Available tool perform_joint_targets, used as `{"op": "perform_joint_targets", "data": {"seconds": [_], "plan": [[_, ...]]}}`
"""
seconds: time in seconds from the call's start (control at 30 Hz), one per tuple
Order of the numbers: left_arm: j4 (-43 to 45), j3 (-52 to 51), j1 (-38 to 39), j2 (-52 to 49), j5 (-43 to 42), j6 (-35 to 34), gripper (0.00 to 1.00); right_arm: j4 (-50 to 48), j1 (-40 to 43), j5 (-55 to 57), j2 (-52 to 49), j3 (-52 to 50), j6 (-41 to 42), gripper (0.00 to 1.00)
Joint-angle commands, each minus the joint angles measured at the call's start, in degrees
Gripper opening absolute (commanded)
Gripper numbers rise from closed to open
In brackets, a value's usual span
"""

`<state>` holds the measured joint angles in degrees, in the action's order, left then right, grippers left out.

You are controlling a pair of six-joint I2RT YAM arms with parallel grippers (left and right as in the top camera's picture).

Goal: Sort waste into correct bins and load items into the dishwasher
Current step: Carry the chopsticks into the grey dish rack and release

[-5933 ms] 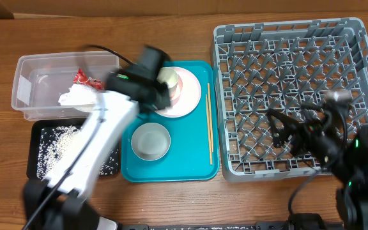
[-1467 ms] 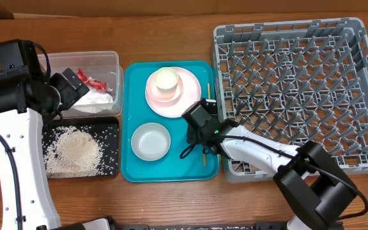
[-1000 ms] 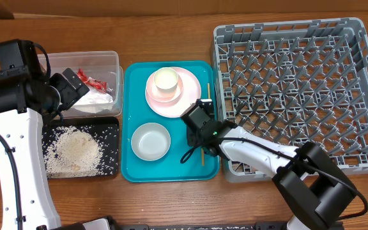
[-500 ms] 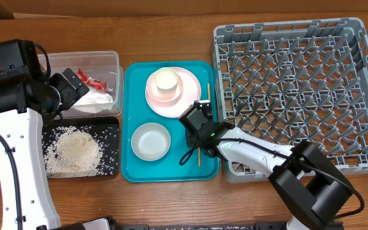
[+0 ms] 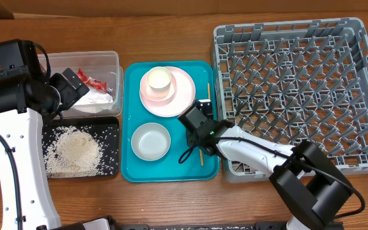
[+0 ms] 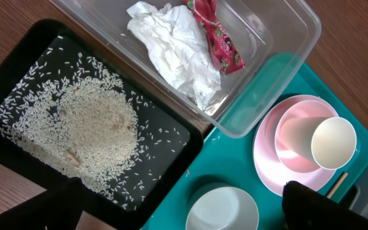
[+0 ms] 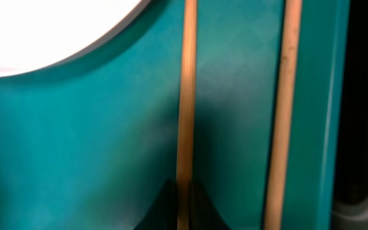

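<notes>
The desk (image 5: 171,32) is showing varnished wood grain. The teal tray (image 7: 75,160) is gleaming as smooth plastic with a faint diamond texture, and the chopsticks (image 7: 185,96) are showing bare matt wood. The clear tub (image 6: 280,25) is glinting as glossy plastic around the crumpled paper napkin (image 6: 171,48) and shiny printed wrapper (image 6: 217,38). The dish rack (image 5: 286,76) is looking like matt grey plastic.

The overhead camera is looking straight down from high above, taking in the whole table (image 5: 171,32) from the clear tub (image 5: 85,54) across to the grey rack (image 5: 292,83). The left wrist camera is looking down at a slant from mid-height over that tub and the teal tray (image 6: 232,166). The right wrist camera is hanging very close over the tray floor, facing along a chopstick (image 7: 185,96). All three views are sharing the tray.
</notes>
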<state>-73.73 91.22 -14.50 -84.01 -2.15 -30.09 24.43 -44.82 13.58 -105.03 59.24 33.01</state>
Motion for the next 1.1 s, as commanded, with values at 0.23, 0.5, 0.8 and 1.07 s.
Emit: {"op": "perform_joint_targets", "data": {"seconds": [0.23,0.5,0.8,1.07], "plan": [[0.07,-0.2,-0.11,-0.26,-0.24,-0.15,1.0,6.75,1.2,11.34,10.51,12.24,-3.28,0.04],[0.07,-0.2,-0.11,-0.26,-0.24,-0.15,1.0,9.38,12.5,11.39,14.34,12.39,-11.02,0.04],[0.07,-0.2,-0.11,-0.26,-0.22,-0.15,1.0,12.31,22.91,2.99,14.16,10.6,-21.86,0.04],[0.07,-0.2,-0.11,-0.26,-0.24,-0.15,1.0,11.91,27.98,-4.96,13.42,9.01,-24.52,0.04]]}}
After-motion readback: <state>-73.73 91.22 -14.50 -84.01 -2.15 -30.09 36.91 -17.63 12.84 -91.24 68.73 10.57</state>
